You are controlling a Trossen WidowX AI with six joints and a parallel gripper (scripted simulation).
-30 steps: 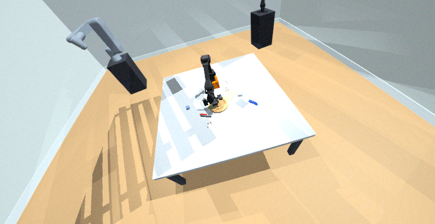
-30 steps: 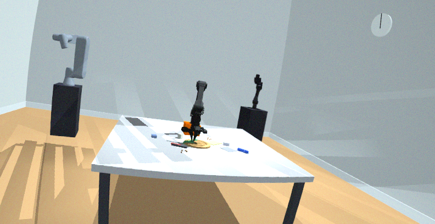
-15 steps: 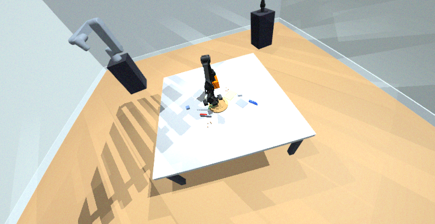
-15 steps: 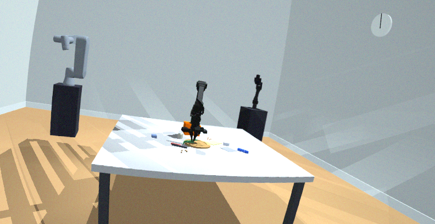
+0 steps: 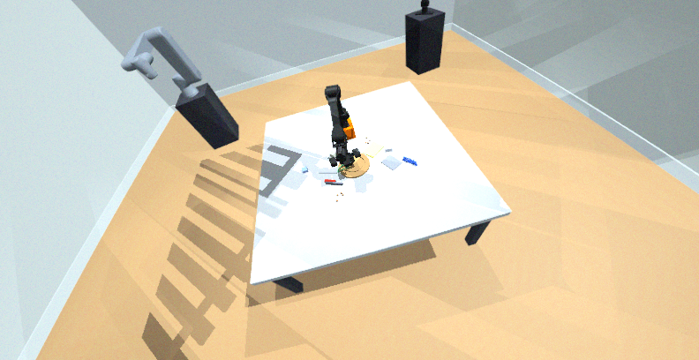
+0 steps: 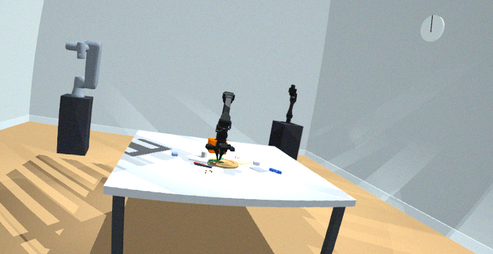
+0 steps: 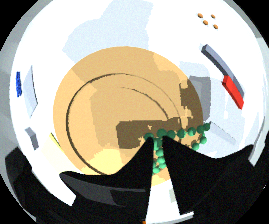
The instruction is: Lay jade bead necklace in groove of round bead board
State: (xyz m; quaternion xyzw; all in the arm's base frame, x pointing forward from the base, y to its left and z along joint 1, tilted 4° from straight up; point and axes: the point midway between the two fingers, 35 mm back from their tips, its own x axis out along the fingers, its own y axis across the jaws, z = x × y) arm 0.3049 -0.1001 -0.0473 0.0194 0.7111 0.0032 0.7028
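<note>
The round tan bead board [image 7: 105, 116] [image 5: 361, 167] [image 6: 229, 164] lies on the white table [image 5: 391, 221] [image 6: 224, 186], with a dark circular groove [image 7: 69, 119] near its rim. My gripper [image 7: 159, 152] [image 5: 343, 164] [image 6: 218, 159] hangs just above the board's near edge and is shut on the jade bead necklace [image 7: 178, 137]. The green beads bunch at the fingertips and trail right along the board's edge. Most of the strand is in view.
A red and grey tool [image 7: 227, 79] [image 5: 333, 181] lies right of the board. Small orange beads [image 7: 207, 19] [image 5: 340, 196] lie beyond it. A blue piece [image 5: 409, 161] [image 7: 18, 82], grey tile [image 5: 391, 162] and yellow card [image 5: 373, 149] lie on the other side. Other arms stand on pedestals off the table.
</note>
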